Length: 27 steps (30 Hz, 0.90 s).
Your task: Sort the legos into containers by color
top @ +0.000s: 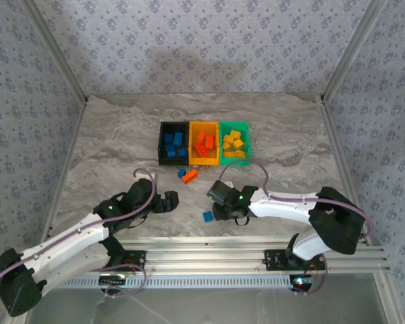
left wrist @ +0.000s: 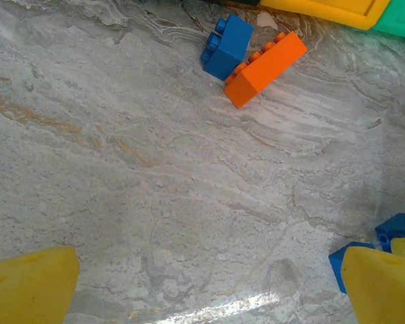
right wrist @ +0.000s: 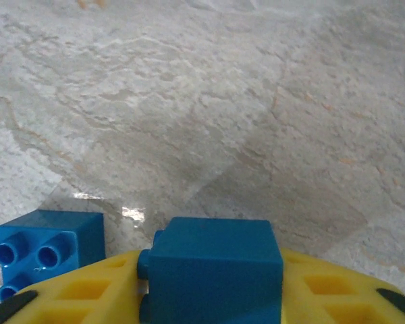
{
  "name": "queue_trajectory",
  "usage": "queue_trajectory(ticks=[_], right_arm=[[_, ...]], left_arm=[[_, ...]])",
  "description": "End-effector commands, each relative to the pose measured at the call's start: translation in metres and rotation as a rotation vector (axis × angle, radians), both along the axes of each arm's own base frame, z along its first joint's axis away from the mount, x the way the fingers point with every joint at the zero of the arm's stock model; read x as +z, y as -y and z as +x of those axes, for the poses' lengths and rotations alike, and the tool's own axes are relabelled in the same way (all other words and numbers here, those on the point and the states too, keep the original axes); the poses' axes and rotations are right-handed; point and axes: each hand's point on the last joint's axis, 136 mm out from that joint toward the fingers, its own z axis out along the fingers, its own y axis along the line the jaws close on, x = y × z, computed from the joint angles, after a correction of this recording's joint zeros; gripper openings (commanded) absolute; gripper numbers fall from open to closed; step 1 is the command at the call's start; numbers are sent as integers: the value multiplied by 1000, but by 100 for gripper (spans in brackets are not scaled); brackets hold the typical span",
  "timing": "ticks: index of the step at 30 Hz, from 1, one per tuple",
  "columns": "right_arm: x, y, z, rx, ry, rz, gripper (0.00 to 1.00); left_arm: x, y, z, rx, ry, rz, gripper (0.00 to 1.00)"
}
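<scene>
Patterned wallpaper closes in a marble-look table (top: 108, 148), and we see the containers in a row at its middle. The black bin (top: 161, 143) holds blue legos, the orange bin (top: 204, 163) red-orange ones, and the green bin (top: 234, 123) yellow ones.

Just in front of the bins, a blue brick (left wrist: 227, 46) and a red-orange brick (left wrist: 265, 68) lie touching on the table.

The left gripper (top: 170, 201) hovers with its jaws spread wide and nothing between them.

The right gripper (right wrist: 209, 307) has its yellow fingers (right wrist: 88, 290) drawn in on a blue lego (right wrist: 212, 263). We take this for a grip, though the contact itself is hidden. A loose blue lego (right wrist: 44, 253) sits on the table just beside it.
</scene>
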Motion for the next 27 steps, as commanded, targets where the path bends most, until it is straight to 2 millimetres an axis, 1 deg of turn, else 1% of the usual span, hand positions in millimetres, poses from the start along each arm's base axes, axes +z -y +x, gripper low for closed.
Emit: queue_trajectory(ticks=[1,4,7,9,11,14,18,23,24,27], right_arm=[[10,-3,4,15,14,21,40],[37,-12,14,56,59,53,39],[74,-26,40,74,122,115,39],[96,-40,62,79,159,165,39],[112,-55,87,85,196,191,39],[129,-86,120,114,220,223,39],[136,-124,170,124,246,257,39],[135,-163,223,106,266,311,39],[134,-169,233,97,272,321,39],[127,-182,252,79,263,325,41]], left_arm=[[2,1,3,9,13,-3,100],[2,0,3,10,12,2,100],[1,-3,3,23,11,8,100],[1,-6,3,37,13,12,100],[1,-10,2,56,15,18,100],[-1,-17,0,76,11,32,100],[-4,-20,-3,78,-5,38,100],[-4,-20,-4,69,-8,39,100],[-3,-20,-3,68,-4,37,100],[-2,-20,-3,69,-3,38,100]])
